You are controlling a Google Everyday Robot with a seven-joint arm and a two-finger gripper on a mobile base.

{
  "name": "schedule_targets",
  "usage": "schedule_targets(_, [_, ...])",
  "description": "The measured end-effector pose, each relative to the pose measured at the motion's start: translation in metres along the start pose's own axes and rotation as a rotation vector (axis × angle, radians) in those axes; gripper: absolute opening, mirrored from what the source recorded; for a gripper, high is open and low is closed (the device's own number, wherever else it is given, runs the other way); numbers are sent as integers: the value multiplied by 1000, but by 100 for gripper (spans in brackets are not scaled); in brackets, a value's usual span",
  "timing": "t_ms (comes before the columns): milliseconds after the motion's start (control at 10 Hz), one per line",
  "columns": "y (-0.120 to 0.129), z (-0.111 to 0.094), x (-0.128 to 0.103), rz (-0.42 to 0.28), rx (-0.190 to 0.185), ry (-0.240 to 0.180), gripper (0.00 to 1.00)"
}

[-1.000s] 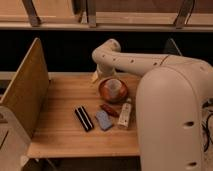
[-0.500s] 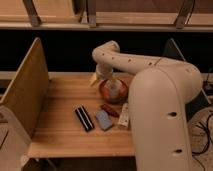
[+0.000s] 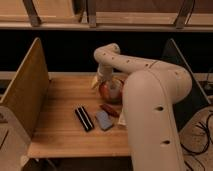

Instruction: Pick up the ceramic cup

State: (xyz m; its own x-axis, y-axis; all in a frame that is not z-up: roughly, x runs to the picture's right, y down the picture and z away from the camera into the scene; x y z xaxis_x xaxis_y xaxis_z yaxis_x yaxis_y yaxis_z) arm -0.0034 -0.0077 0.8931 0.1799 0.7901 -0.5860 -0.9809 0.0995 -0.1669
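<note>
Gripper [image 3: 107, 84] hangs low over the red-brown bowl [image 3: 111, 96] on the table [image 3: 60, 135], its grip impossible to tell, the pale ceramic cup [image 3: 116, 86] partly hidden at that bowl's far rim.

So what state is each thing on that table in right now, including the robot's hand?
Gripper: down low at the red-brown bowl, at the end of the bent arm.
Ceramic cup: upright at the bowl, not yet lifted.
Red-brown bowl: upright on the wooden table, partly hidden by the arm.
Black bar: lying flat.
Blue-grey packet: lying flat.
Red-brown wrapper: lying flat.
</note>
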Motion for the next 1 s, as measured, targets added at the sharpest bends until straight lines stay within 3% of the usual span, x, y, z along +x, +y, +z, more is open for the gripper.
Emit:
schedule_targets(400, [-4,16,-1,-18,9,80,38])
schedule_targets(800, [-26,1,-15,40,37,51,2])
schedule_targets(1000, [-45,-19,-19,93,61,4,0])
